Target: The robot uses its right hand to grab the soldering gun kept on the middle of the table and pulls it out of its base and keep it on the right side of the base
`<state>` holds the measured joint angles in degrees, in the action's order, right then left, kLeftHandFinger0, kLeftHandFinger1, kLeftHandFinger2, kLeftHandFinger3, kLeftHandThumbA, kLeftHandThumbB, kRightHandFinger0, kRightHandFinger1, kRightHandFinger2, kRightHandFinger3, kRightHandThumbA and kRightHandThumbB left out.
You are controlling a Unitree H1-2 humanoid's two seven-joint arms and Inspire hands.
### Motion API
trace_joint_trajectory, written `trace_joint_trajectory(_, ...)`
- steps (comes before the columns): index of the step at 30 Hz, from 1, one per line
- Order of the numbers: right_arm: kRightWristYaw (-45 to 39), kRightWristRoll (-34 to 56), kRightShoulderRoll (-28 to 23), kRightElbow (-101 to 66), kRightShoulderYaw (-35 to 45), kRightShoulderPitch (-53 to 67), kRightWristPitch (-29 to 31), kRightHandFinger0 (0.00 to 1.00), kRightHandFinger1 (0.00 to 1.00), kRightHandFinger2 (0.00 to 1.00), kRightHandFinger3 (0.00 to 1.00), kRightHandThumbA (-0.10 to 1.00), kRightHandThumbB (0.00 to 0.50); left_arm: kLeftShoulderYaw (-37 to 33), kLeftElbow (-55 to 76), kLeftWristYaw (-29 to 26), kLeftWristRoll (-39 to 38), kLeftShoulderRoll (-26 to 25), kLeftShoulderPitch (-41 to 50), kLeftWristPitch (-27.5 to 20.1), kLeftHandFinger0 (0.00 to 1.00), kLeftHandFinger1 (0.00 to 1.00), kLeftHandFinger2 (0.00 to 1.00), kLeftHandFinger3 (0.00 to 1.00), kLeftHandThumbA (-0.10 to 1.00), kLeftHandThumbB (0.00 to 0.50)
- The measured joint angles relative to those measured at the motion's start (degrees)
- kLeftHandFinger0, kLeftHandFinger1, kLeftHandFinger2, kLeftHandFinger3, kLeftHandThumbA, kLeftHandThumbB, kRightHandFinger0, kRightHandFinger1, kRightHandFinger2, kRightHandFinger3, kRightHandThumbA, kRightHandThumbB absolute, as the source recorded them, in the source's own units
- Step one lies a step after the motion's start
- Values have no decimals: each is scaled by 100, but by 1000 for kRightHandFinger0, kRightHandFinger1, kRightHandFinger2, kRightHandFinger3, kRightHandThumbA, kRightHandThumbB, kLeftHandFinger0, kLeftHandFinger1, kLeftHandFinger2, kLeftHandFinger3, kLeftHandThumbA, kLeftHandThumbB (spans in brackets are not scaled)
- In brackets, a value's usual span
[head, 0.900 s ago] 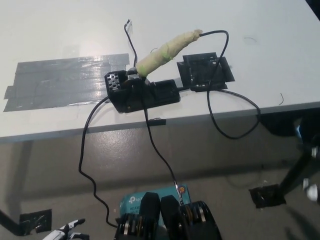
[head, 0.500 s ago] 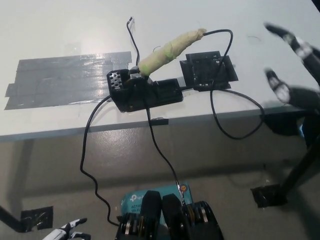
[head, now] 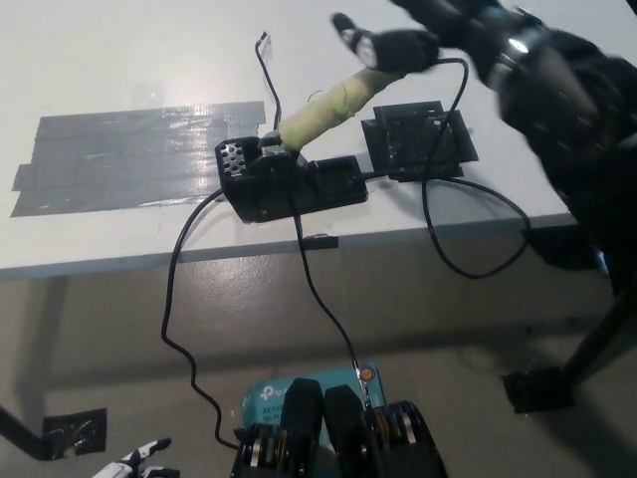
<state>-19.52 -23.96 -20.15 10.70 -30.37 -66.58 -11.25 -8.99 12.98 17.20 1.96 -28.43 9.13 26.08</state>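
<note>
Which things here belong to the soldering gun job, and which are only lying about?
For the job:
- soldering gun, sitting in its base
- base
- right hand, open, above the gun's rear end

Lying about:
- grey tape patch
- black square plate
- blue box on the floor
- left hand, at the bottom edge

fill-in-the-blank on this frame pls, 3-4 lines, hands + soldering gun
1. The soldering gun, wrapped in tape, still sits in its black ____.
2. The black right hand is above the gun's far end, its fingers ____.
3. The white left hand rests at the picture's lower ____ edge.
4. A patch of grey ____ lies on the table left of the base.

Missing words: base; open; left; tape
</note>
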Motion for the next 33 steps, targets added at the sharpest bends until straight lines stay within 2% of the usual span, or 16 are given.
trace_joint_trajectory(2, 1, -263, 85, 478, -292, -316, 178, 1000, 1000, 1000, 1000, 396, 252, 6, 0, 0, 4, 2, -2, 2, 616, 733, 820, 957, 541, 266)
trace_joint_trajectory(6, -1, -665, 210, 1171, -762, -708, 463, 1000, 1000, 1000, 1000, 442, 262, 16, 1, 0, 4, 18, 12, 6, 601, 723, 806, 965, 530, 256)
trace_joint_trajectory(9, -63, -985, 383, 1705, -1091, -929, 569, 1000, 1000, 1000, 1000, 502, 293, 21, 2, 2, 3, 35, 21, 9, 573, 705, 796, 943, 519, 255)
trace_joint_trajectory(10, -95, -1044, 425, 1780, -1139, -943, 572, 1000, 1000, 1000, 1000, 515, 333, 22, 2, 2, 3, 38, 21, 9, 552, 693, 785, 930, 517, 257)
trace_joint_trajectory(12, -309, -1129, 570, 2002, -1242, -951, 494, 1000, 1000, 1000, 1000, 536, 373, 19, 2, 2, 7, 45, 19, 9, 549, 689, 781, 927, 521, 261)
trace_joint_trajectory(15, -664, -1220, 723, 2195, -1382, -937, 326, 1000, 1000, 1000, 1000, 689, 456, 8, 2, 2, 27, 69, 11, 9, 558, 701, 792, 937, 546, 258)
trace_joint_trajectory(21, -1351, -1334, 774, 2415, -1480, -854, -212, 1000, 1000, 1000, 1000, 703, 484, -13, 12, 29, 89, 77, 7, 10, 589, 708, 804, 967, 555, 268)
trace_joint_trajectory(23, -1539, -1351, 773, 2445, -1471, -771, -413, 1000, 1000, 1000, 1000, 762, 500, -26, 50, 60, 108, 77, 8, 10, 594, 707, 789, 958, 550, 280)
trace_joint_trajectory(28, -1915, -1379, 775, 2544, -1474, -670, -733, 1000, 1000, 1000, 1000, 859, 500, -52, 69, 100, 134, 84, -27, 11, 562, 690, 766, 948, 566, 278)
trace_joint_trajectory(30, -2016, -1471, 768, 2571, -1562, -696, -797, 1000, 1000, 1000, 1000, 815, 500, -56, 70, 122, 145, 92, -37, 10, 572, 706, 786, 964, 554, 284)
trace_joint_trajectory(31, -2051, -1515, 763, 2585, -1593, -706, -810, 1000, 1000, 1000, 1000, 754, 500, -56, 70, 130, 147, 95, -36, 11, 588, 709, 780, 958, 541, 288)
trace_joint_trajectory(33, -2122, -1595, 757, 2620, -1627, -714, -838, 1000, 1000, 1000, 1000, 730, 500, -48, 70, 142, 149, 107, -24, 11, 597, 711, 779, 959, 534, 286)
